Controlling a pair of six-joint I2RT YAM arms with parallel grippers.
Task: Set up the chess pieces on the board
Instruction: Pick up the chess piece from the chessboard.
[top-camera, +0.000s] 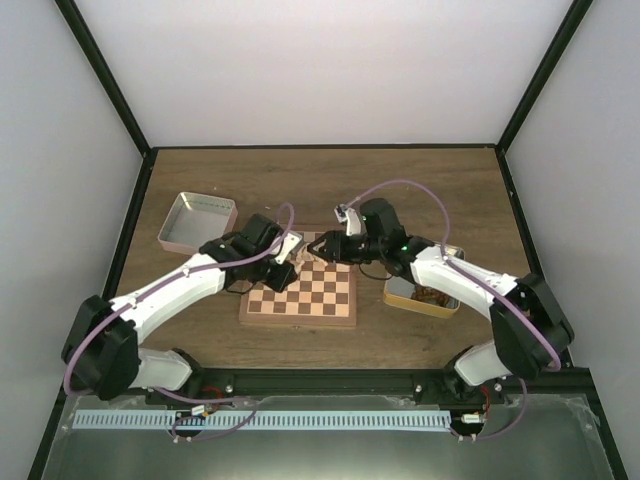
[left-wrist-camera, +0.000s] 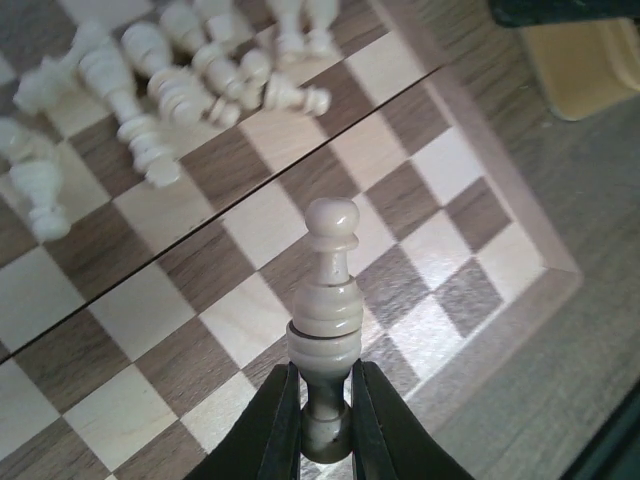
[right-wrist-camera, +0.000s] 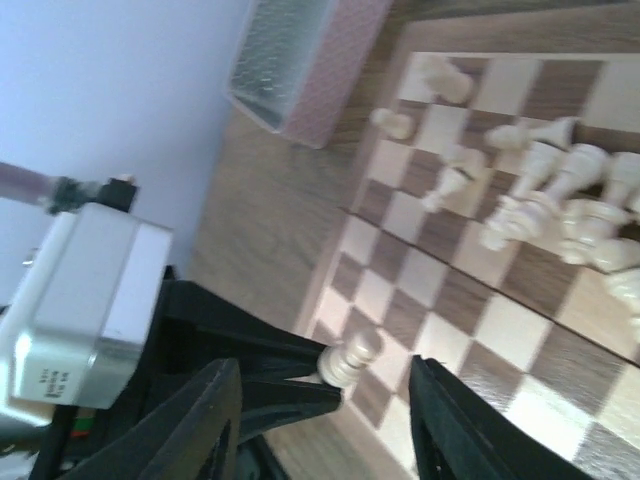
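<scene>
Between the two arms, at the middle of the table (top-camera: 430, 190), the board (top-camera: 310, 305) is lying flat, with both wrists leaning over its far part. The left gripper (left-wrist-camera: 327, 405) is pinching a single pawn (left-wrist-camera: 330, 290): its two dark fingers (left-wrist-camera: 280, 425) are pressing on the narrow foot of the piece from both sides, and the round head is pointing away from the wrist camera. This pawn is hanging over squares near one corner of the board; whether its foot is touching the wood, I cannot tell. Many of the other chess pieces (left-wrist-camera: 160, 80) are lying on their sides in a loose heap on the board, beyond the seam that is running across the squares. The right gripper (right-wrist-camera: 322, 395) is hovering just beside, its fingers (right-wrist-camera: 200, 420) standing wide apart and gripping nothing. A pale tray (top-camera: 168, 238) is sitting left of the board, and a tan tray (top-camera: 405, 298) is sitting right of it.
</scene>
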